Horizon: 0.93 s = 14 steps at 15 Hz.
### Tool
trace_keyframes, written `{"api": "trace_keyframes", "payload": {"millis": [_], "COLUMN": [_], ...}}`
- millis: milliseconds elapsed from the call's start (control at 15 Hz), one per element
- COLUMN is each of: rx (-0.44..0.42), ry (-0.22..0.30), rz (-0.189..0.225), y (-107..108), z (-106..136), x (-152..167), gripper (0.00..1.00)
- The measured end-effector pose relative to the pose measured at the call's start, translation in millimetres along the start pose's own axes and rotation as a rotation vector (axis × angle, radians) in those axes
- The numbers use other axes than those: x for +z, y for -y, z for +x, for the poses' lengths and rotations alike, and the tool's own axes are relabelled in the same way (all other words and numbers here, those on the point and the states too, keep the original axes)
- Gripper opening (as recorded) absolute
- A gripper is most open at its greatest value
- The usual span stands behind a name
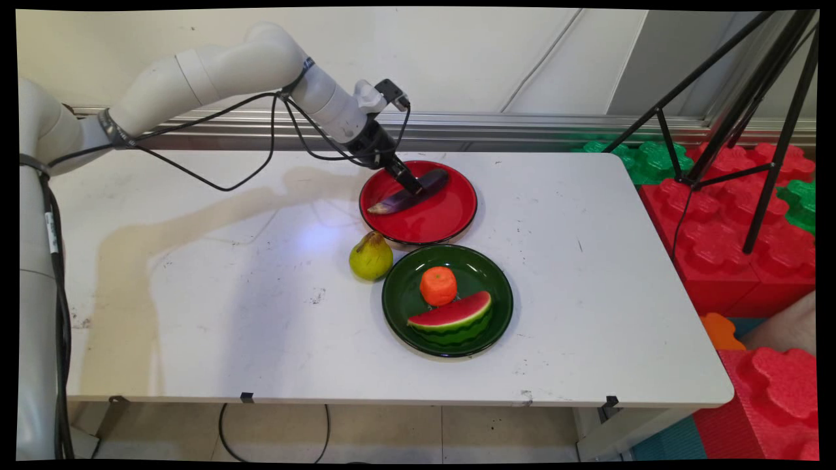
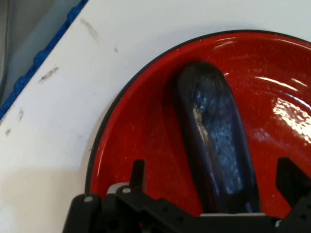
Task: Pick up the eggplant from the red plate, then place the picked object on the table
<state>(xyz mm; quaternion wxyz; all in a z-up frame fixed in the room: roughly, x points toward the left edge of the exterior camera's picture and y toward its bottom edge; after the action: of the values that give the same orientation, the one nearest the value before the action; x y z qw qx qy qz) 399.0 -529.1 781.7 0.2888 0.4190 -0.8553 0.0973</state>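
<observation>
Gripper [image 1: 413,187] fingers apart, straddling eggplant [image 2: 214,141] in red plate [image 1: 450,225]; the glossy, rounded skin may slip sideways

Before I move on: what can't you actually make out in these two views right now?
- Eggplant: hand view's bottom edge and the end effector linkage hide its near end.
- Contact: main view, the end effector covers where it meets the eggplant; touching or not, undecidable.
- Red plate: right side cut off in hand view.
- Green plate, pear: main view only.
</observation>
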Motion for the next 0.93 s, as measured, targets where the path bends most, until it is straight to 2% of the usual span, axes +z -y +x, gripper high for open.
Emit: {"api": "trace_keyframes", "payload": {"millis": [333, 400, 933], "rx": [-0.014, -0.015, -0.022], "ry": [0.005, 0.006, 0.005], "rz": [-0.003, -0.004, -0.007], "y": [-0.8, -0.8, 0.0], "z": [-0.5, -0.2, 1.3], "x": [7.3, 8.3, 11.3], "gripper": [1.00, 0.00, 0.00]}}
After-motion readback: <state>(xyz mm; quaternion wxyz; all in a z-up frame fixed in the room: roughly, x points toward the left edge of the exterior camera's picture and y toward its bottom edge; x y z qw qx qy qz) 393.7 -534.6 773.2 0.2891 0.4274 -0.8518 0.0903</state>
